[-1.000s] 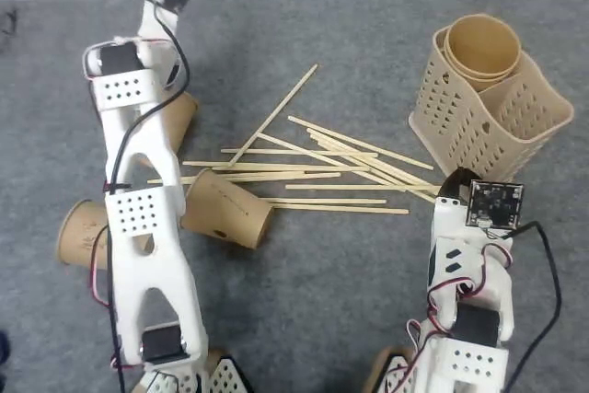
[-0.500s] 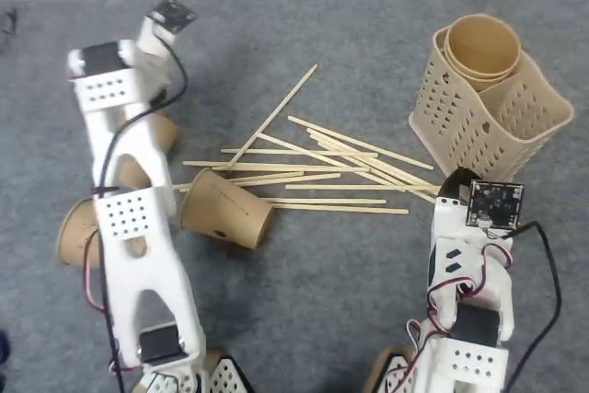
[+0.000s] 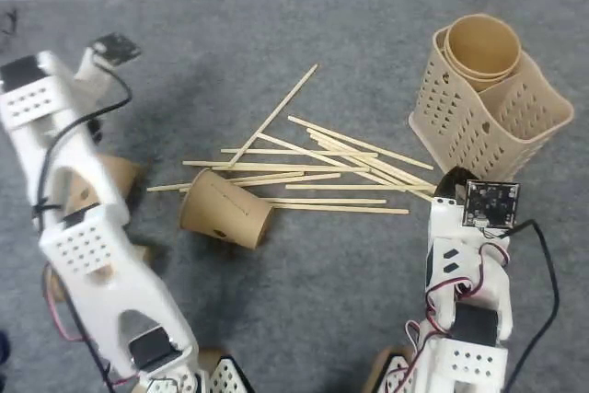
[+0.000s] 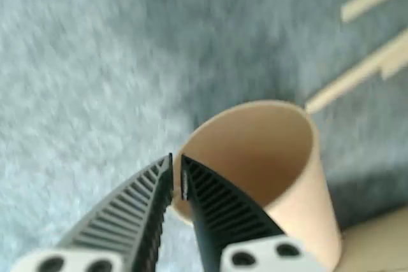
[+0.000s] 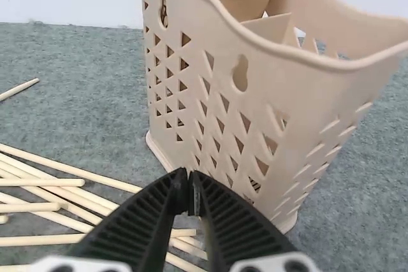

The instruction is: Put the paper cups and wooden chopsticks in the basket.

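Note:
My left gripper is shut on the rim of a paper cup, whose open mouth faces the wrist camera. From above, that cup sits at the left, partly under the left arm. A second paper cup lies on its side among the wooden chopsticks spread across the middle. The beige basket stands at the far right with nested cups in one compartment. My right gripper is shut and holds nothing, close in front of the basket, with chopsticks lying beside it.
Grey carpet covers the table. A bit of another tan cup peeks out beside the left arm's lower link. The right arm's base stands at the near right. Open carpet lies between the lying cup and the right arm.
The left arm has swung left and toward the near side, and the cup in its gripper moved with it, away from the chopsticks. The right arm has stayed put.

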